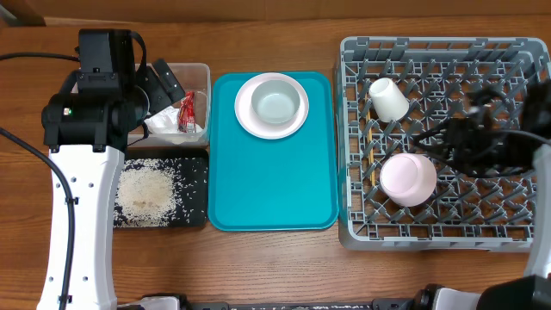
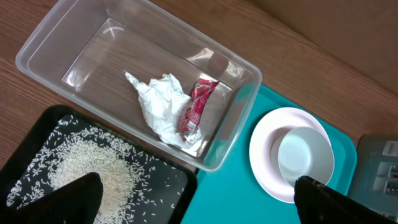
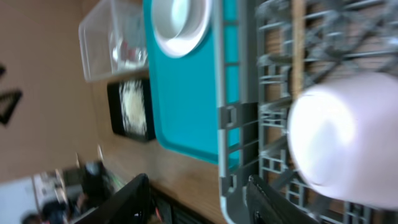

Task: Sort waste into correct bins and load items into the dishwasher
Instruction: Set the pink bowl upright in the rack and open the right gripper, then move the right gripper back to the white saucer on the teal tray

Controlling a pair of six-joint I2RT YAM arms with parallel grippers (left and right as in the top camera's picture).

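The clear tub (image 1: 207, 69) holds the crumpled white tissue (image 2: 158, 102) and the red wrapper (image 2: 196, 109). The black tray (image 2: 180, 186) in front of it holds loose rice (image 2: 87, 165). The pale grey bowl (image 1: 277, 103) sits on the round plate (image 1: 245, 120) on the teal tray (image 1: 267, 189). In the grey dish rack (image 1: 362, 224) the white cup (image 1: 389, 99) lies on its side and the pink bowl (image 1: 408, 179) sits upside down. My left gripper (image 2: 199, 202) is open and empty above the tub and black tray. My right gripper (image 3: 199, 199) is open and empty beside the pink bowl (image 3: 348, 134).
The teal tray lies between the two bins and the rack, with bare surface in front of the plate. The right arm (image 1: 508, 146) lies across the rack's right half. Bare wooden table runs along the front edge.
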